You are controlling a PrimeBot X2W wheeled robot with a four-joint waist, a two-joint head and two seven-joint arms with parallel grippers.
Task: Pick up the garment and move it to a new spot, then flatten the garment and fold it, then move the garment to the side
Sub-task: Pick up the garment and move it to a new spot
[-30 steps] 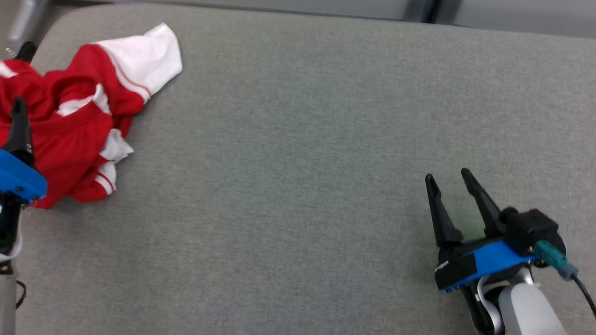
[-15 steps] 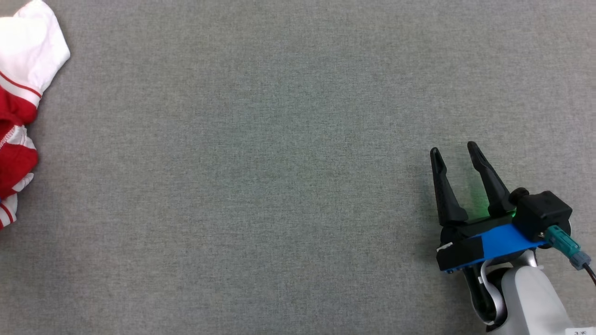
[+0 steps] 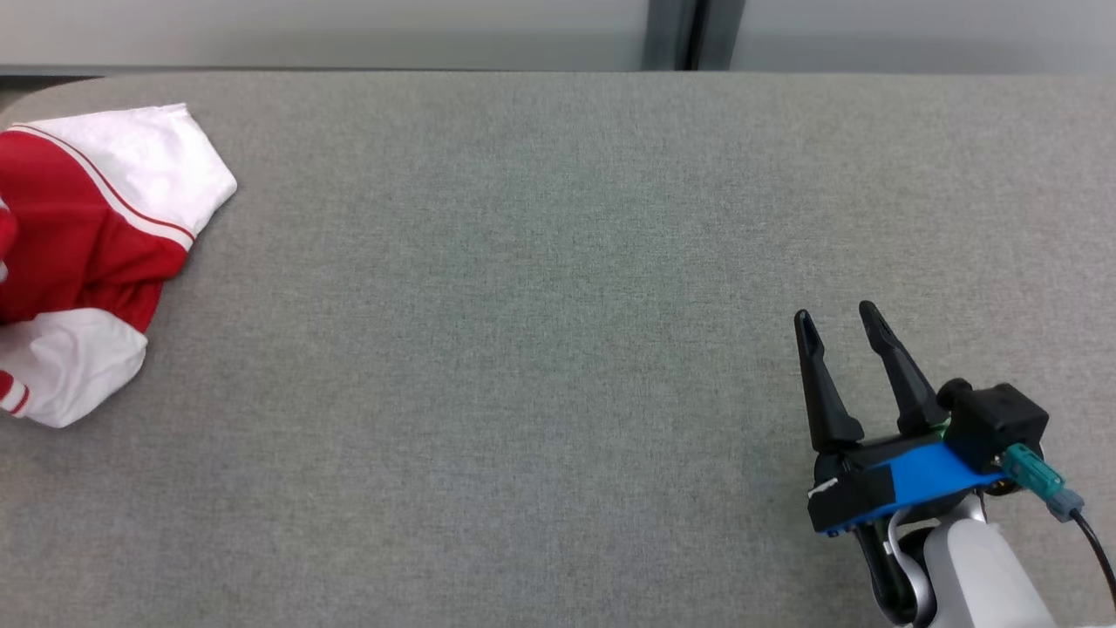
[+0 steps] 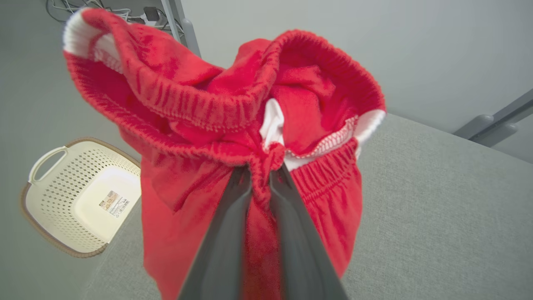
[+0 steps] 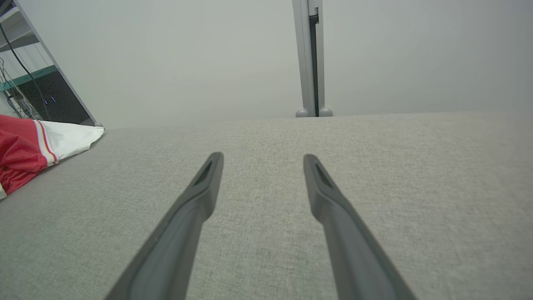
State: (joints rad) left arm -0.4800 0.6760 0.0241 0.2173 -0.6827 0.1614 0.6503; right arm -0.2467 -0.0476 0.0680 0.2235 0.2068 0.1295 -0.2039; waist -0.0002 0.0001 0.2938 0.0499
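The red-and-white fabric garment (image 3: 83, 227), a pair of shorts with an elastic waistband, sits at the far left of the grey cloth-covered worktop (image 3: 523, 305). In the head view a red panel and white trim lie on the surface at that view's left edge.

In the left wrist view the left gripper (image 4: 262, 171) has its two dark fingers drawn almost together on a bunched fold of red cloth just under the waistband, and the rest of the garment (image 4: 233, 125) billows around and above the fingertips. A second ago those fingers stood wide apart over a crumpled heap; now they pinch it. Beyond the worktop's left edge, lower down, stands a cream perforated plastic basket (image 4: 83, 166) with a brown rim.

The right gripper (image 3: 834, 312) is at the near right, well apart from the garment, fingers spread wide and holding nothing, just as they were a second ago. Its own view shows bare grey cloth between the fingers (image 5: 195, 196), with the garment (image 5: 25, 146) far off to the left.

The head camera has shifted since then, and the worktop's far edge is now in sight.
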